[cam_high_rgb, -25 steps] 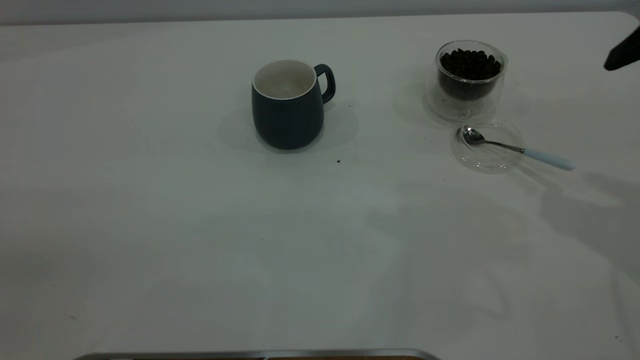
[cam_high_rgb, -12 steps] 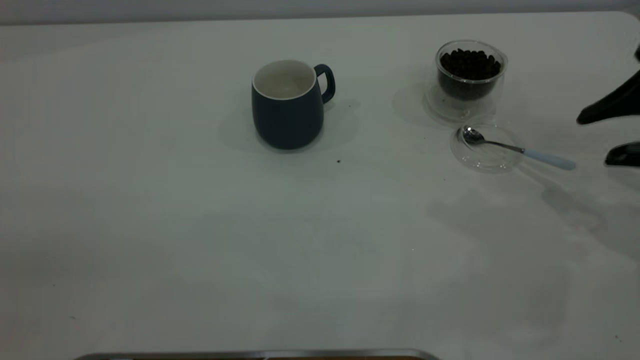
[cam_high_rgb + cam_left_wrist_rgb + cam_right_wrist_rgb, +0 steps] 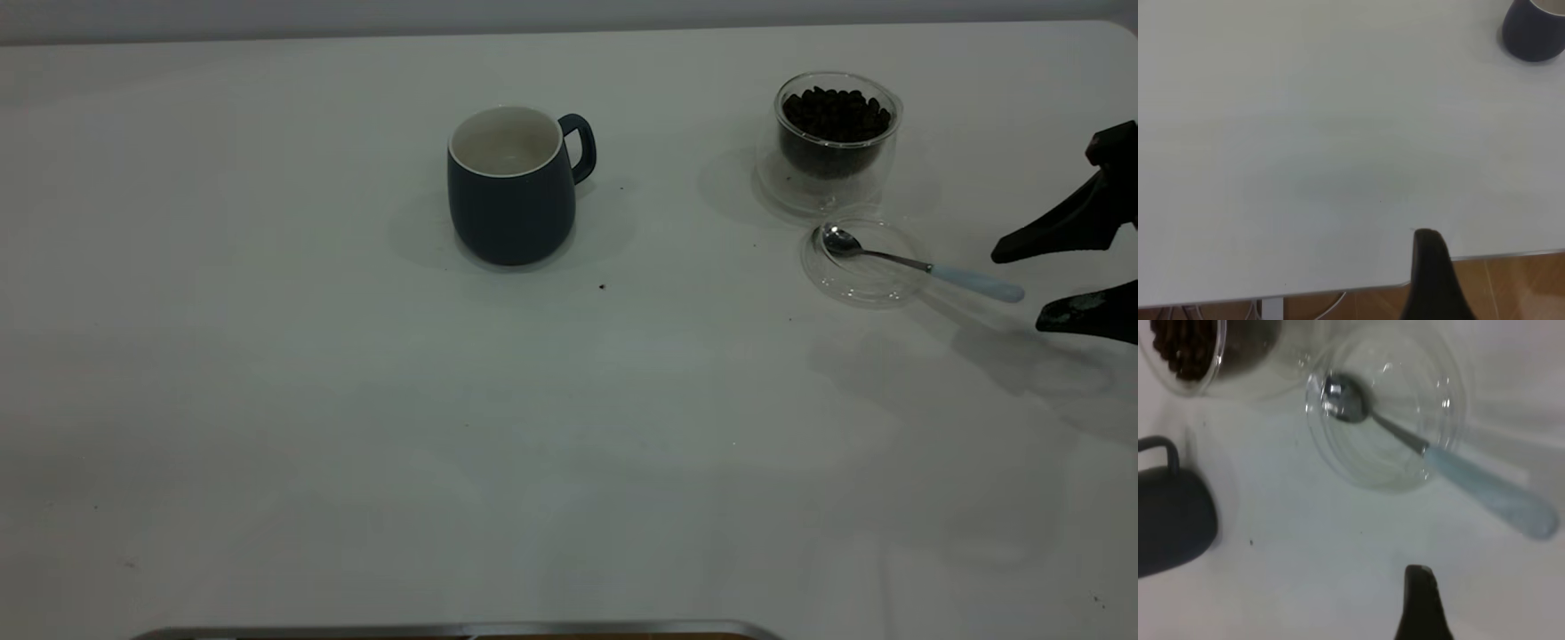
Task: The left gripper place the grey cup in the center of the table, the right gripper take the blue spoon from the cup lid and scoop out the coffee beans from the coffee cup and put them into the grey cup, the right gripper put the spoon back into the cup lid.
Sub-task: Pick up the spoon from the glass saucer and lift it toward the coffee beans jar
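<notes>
The dark grey cup (image 3: 511,187) stands upright and empty near the table's middle; it also shows in the left wrist view (image 3: 1535,30) and the right wrist view (image 3: 1171,520). The glass coffee cup (image 3: 836,133) full of beans stands at the back right. In front of it lies the clear lid (image 3: 862,262) with the blue-handled spoon (image 3: 973,284) resting across it, bowl inside the lid. My right gripper (image 3: 1018,291) is open just right of the spoon's handle end, its fingers on either side of it and apart from it. Of my left gripper only one finger (image 3: 1431,267) shows, over the table's edge, far from the cup.
A small dark speck (image 3: 602,286) lies on the white table (image 3: 356,427) in front of the grey cup. A metal edge (image 3: 462,629) runs along the near side. The table's edge and the wooden floor (image 3: 1511,287) show in the left wrist view.
My right gripper has come in from the back right edge, down and forward to the spoon's handle end. The cup, coffee cup, lid and spoon have not moved.
</notes>
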Robot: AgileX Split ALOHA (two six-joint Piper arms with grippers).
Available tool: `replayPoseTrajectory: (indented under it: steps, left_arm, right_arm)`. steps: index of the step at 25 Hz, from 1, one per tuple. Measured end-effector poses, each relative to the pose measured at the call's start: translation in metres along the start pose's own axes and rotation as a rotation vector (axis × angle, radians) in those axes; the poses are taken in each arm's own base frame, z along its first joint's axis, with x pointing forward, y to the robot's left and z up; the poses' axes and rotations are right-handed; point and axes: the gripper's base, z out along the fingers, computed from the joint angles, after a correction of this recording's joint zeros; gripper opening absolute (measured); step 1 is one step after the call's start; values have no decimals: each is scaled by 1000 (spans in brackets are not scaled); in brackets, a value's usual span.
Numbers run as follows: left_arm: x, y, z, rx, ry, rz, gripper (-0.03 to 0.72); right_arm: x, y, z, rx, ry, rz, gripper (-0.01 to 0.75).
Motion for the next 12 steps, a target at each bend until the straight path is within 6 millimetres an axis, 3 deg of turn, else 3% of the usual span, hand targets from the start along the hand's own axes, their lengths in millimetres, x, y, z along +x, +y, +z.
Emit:
replayPoseTrajectory:
  steps: [12]
  left_arm:
    - [0,0,0,0,0,1,548]
  right_arm:
    - [-11,-14,25,-2,28,17,575]
